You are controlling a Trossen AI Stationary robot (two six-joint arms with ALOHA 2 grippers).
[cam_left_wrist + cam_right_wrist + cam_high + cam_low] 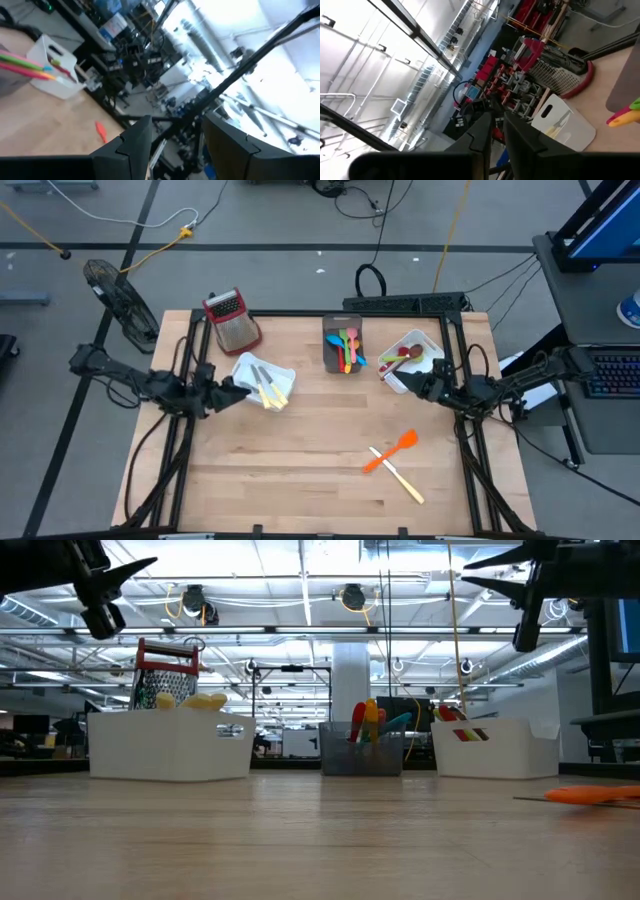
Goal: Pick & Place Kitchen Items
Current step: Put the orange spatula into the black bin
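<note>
1. Task items. In the high view, an orange spatula [392,450] and a cream-handled utensil [400,477] lie crossed on the bare table [300,460] at lower right of centre. The remaining utensils already sit in containers: cream-handled cutlery in the left white bin [283,380], coloured spoons in the grey bin [331,355] at top centre, red and brown pieces in the right white bin [432,345]. A red-topped box grater [232,320] stands at upper left.

2. Left hand [235,390]. It hangs at the near edge of the left white bin, raised off the table. In the left wrist view its fingers [135,145] stand apart with nothing between them.

3. Right hand [425,383]. It hangs at the lower edge of the right white bin, also raised. In the right wrist view its fingers [482,131] are drawn nearly together with nothing visible between them.

4. Step in hand. Judged from this layout, the sorting is nearly complete: two items remain on the table and neither hand carries anything.

5. Next move. The right arm is nearer. It calls for parting the fingers, travel toward the lower frame, and a descent onto one handle clear of the crossing point.

6. Limits. Both wrist views point into the room, though the left one catches the orange spatula. The low view shows only parts of the spatula and the other utensil at far right. The contents of the bins cannot be counted.
</note>
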